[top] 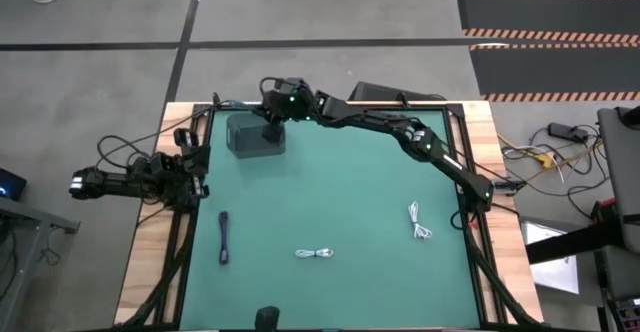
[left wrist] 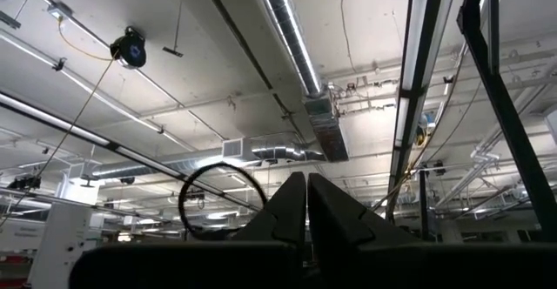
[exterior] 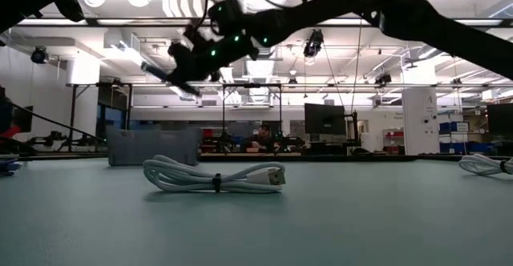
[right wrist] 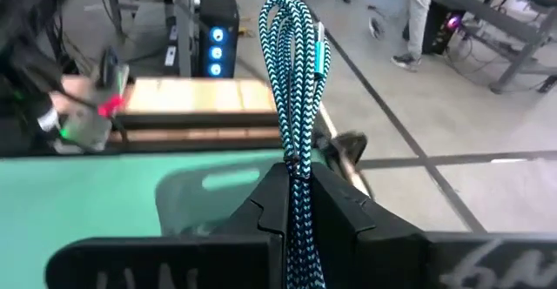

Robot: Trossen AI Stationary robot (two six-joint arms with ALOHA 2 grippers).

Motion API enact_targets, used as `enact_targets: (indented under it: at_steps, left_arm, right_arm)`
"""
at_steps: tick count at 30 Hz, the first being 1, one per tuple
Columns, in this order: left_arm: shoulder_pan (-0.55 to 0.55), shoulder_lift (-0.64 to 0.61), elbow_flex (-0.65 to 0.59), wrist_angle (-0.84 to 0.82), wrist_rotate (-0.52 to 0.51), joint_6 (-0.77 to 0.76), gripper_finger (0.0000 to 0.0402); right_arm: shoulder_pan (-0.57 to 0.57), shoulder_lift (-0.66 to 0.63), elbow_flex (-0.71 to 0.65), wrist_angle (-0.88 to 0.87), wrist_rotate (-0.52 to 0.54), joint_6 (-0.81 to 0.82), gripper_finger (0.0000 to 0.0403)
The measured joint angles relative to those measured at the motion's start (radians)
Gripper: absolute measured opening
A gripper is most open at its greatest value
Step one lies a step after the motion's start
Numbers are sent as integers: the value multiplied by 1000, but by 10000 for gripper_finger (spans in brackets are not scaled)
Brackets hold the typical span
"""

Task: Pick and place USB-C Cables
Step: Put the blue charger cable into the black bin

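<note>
Right gripper [right wrist: 291, 193]: clamped on a dark braided cable bundle [right wrist: 296, 80], held above the grey box [top: 254, 137] at the table's far left.
Held cable: its loop juts out past the fingertips.
Left gripper [left wrist: 306, 204]: fingers pressed together, empty, parked off the table's left edge.
Loose cables: dark bundle [top: 223, 238] near left; white bundle [top: 315, 254] near centre; white bundle [top: 419, 221] right, all well apart from both grippers.

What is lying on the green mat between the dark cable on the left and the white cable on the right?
In the high view, another white looped cable lies between the dark cable and the white cable, otherwise bare mat.
</note>
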Motion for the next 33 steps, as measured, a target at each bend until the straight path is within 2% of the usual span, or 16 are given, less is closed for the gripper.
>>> enact_targets:
  at_steps: [10,20,25,33]
  left_arm:
    - [0,0,0,3,0,0,1]
    - [0,1,0,7,0,0,1]
    - [0,2,0,6,0,0,1]
    - [0,2,0,5,0,0,1]
  right_arm:
    - [9,86,0,71,-3,8,22]
    - [17,142,1,177,8,126,22]
    - [19,142,-3,187,63,147,22]
    - [19,141,-11,186,62,166,22]
